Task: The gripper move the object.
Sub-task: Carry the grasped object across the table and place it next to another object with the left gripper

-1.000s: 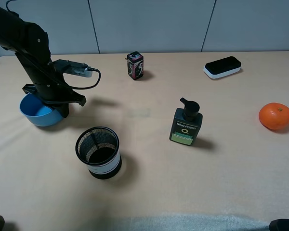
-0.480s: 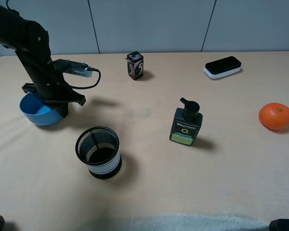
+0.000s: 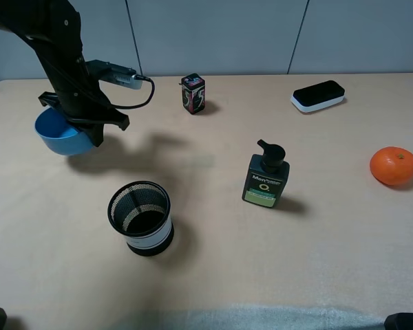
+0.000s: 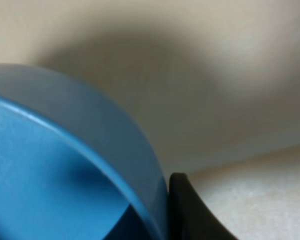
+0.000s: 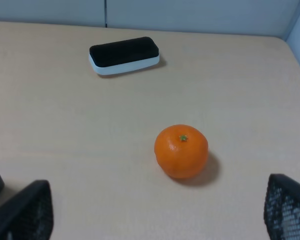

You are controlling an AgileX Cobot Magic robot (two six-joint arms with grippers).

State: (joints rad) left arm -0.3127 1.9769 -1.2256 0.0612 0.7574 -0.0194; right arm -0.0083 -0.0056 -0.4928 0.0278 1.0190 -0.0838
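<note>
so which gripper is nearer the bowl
Left. The left gripper is shut on the rim of the bowl; the right gripper is open far off on the other side, facing the orange.

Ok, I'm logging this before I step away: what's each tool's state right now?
Left tool: closed on the rim of the round blue plastic bowl.
Right tool: open, holding nothing.

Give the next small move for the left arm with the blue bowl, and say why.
Probably lift the blue bowl higher: the left gripper is shut on its rim, the bowl hangs above the table, and the mesh cup stands close by.
</note>
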